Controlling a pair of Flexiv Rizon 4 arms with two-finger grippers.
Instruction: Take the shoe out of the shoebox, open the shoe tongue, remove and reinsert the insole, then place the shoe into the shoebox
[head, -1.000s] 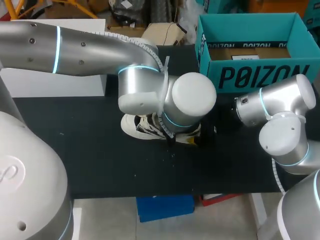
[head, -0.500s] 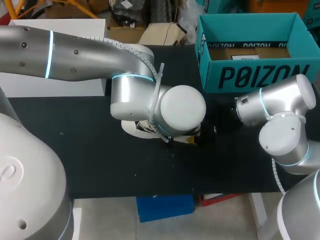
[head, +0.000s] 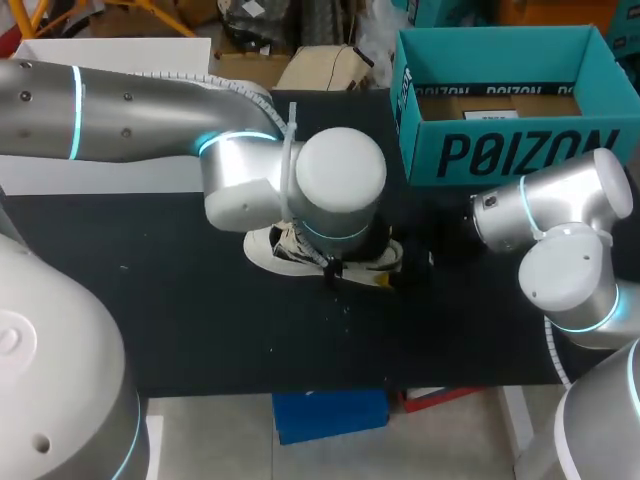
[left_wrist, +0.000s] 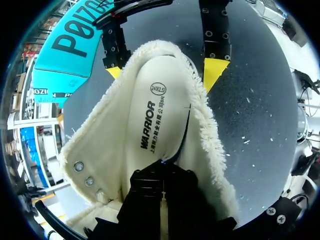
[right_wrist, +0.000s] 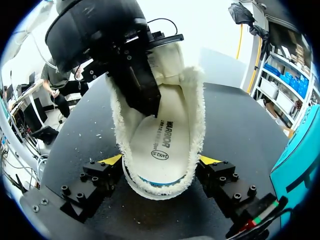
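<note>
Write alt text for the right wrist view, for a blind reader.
A white fleece-lined shoe lies on the black table, its heel clamped by the jaws of the right gripper. The left gripper is down inside the shoe, on the insole.

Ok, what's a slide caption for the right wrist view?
Right hand grips the fleece-lined shoe from both sides; left hand sits inside it, on the white insole.

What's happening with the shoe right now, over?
Right gripper clamped on shoe heel. Left gripper inside shoe, at insole. Shoebox open, nothing blocking.
</note>
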